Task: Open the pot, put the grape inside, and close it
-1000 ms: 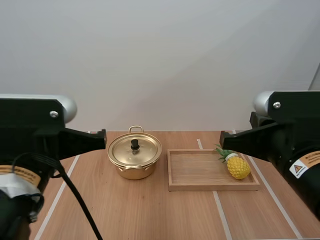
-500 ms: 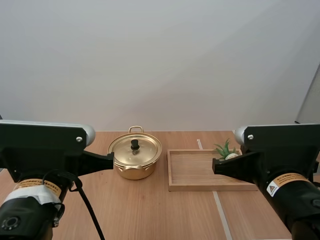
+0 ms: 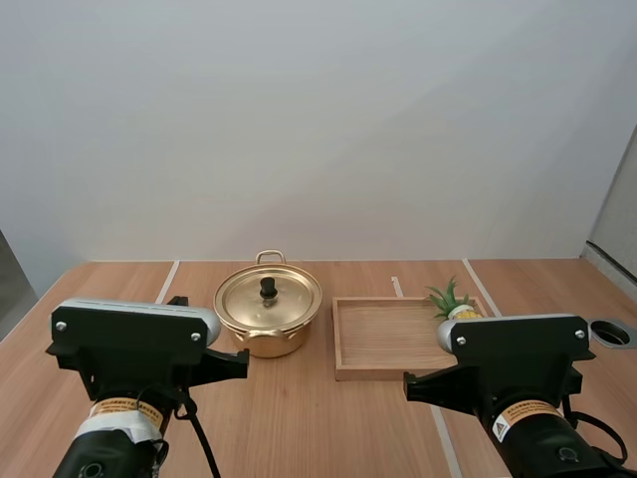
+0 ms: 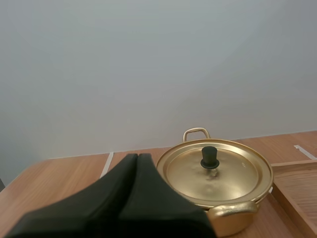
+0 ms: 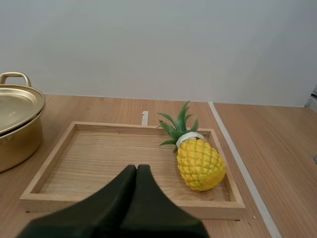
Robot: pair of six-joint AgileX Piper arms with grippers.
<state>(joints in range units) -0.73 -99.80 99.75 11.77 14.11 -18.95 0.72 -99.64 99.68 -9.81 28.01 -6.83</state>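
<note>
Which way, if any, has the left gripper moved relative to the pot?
Yes. The left gripper has come down toward the table: its tip, earlier higher up, now sits to the left of the pot.

Wooden table (image 3: 318,428): gold pot (image 3: 267,343) beside wooden tray (image 3: 383,334), apart.

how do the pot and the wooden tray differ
The pot is round, shiny gold metal; the wooden tray is flat, rectangular, pale wood. The pot is shut under its lid; the tray lies open and holds a pineapple at its end far from the pot. Both stand on the table, side by side.
</note>
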